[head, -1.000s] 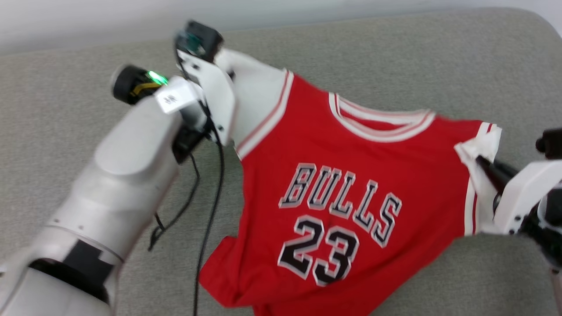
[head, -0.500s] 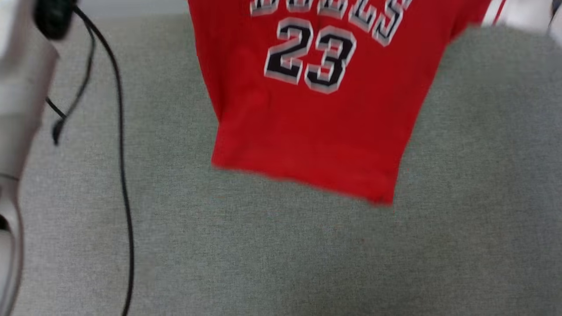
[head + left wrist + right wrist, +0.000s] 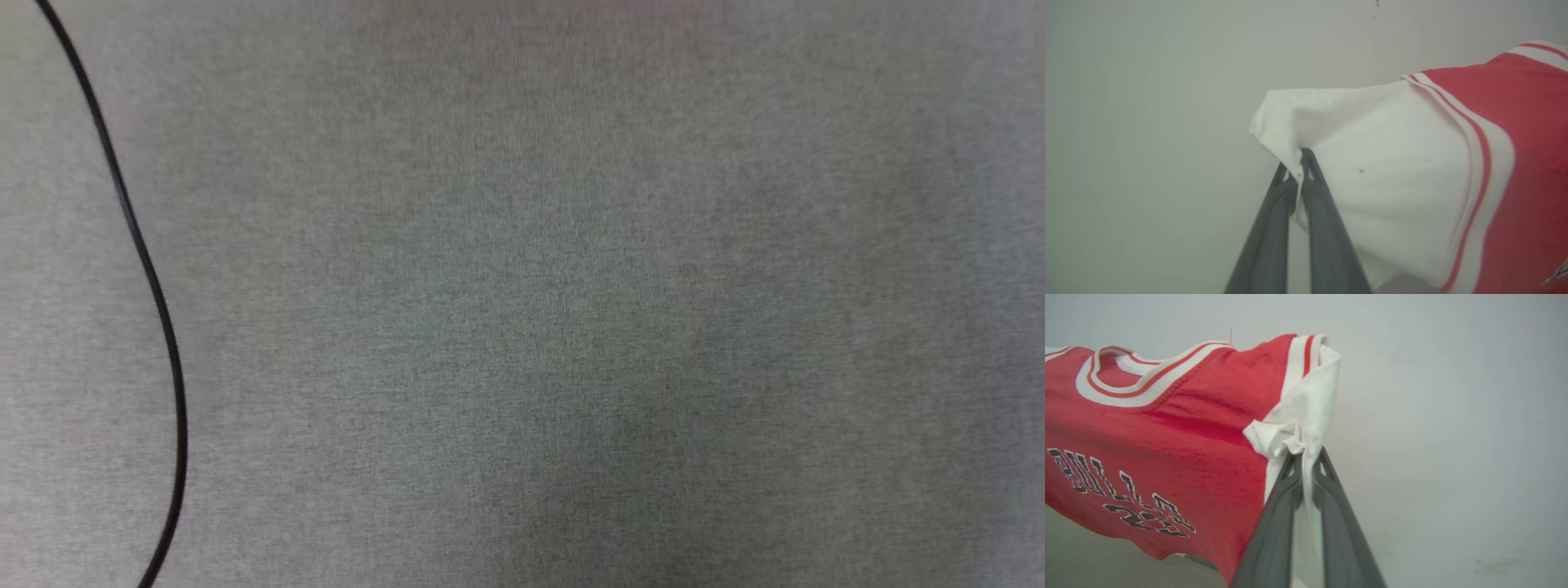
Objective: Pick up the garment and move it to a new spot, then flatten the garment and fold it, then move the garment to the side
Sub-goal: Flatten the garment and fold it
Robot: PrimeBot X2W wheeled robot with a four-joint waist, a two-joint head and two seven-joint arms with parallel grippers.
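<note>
Grey fabric surface (image 3: 522, 327) spreads below, black cable (image 3: 155, 294) curving down its left side. Above it the garment (image 3: 1167, 428) hangs in the air, stretched between both arms against a pale wall (image 3: 1147, 122), lettering facing out. Its white sleeve (image 3: 1372, 171) is pinched tight in the left claw (image 3: 1296, 163); the other sleeve (image 3: 1298, 416), bunched, is pinched in the right claw (image 3: 1306, 455). Step, as I read it: carrying to the new spot (lifted, not yet laid). Next move calls for lowering both arms evenly, hem touching first, shoulders kept taut so it lands flat.
</note>
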